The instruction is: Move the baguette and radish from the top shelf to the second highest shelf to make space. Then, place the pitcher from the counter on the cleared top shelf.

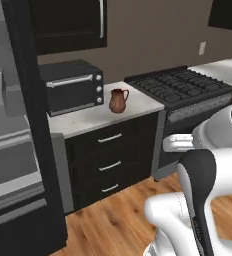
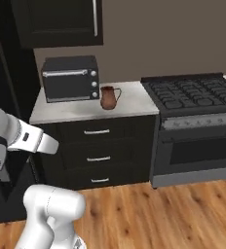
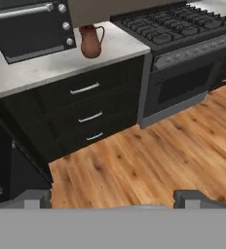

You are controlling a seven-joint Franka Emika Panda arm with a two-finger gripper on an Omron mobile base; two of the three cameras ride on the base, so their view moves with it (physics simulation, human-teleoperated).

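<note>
**Pitcher standing on the counter, gripper empty and wide**

Pitcher is sitting upright on the counter, just beside the black toaster oven, which is lying at the pitcher's nine o'clock in the left base view. Its thin loop handle is pointing toward three o'clock in all three views. In the right base view the reddish-brown jug is standing near the middle of the speckled slab, with the toaster oven at its ten o'clock and the black gas stove at its three o'clock, apart from it. Three black drawers with silver bar handles are sitting below the worktop, at the pitcher's six o'clock.

In the hand view the gripper is showing its two fingertips far apart at the bottom edge, with nothing between them; it is spread wide and holding nothing. It is hanging over the wooden floor, well apart from the pitcher, which is appearing at about eleven o'clock from the gripper, on the counter.

At nine o'clock in the left base view, grey fridge shelf panels are showing behind a dark frame; the pictures are not letting me tell which shelf is which, or what is lying on them.
</note>
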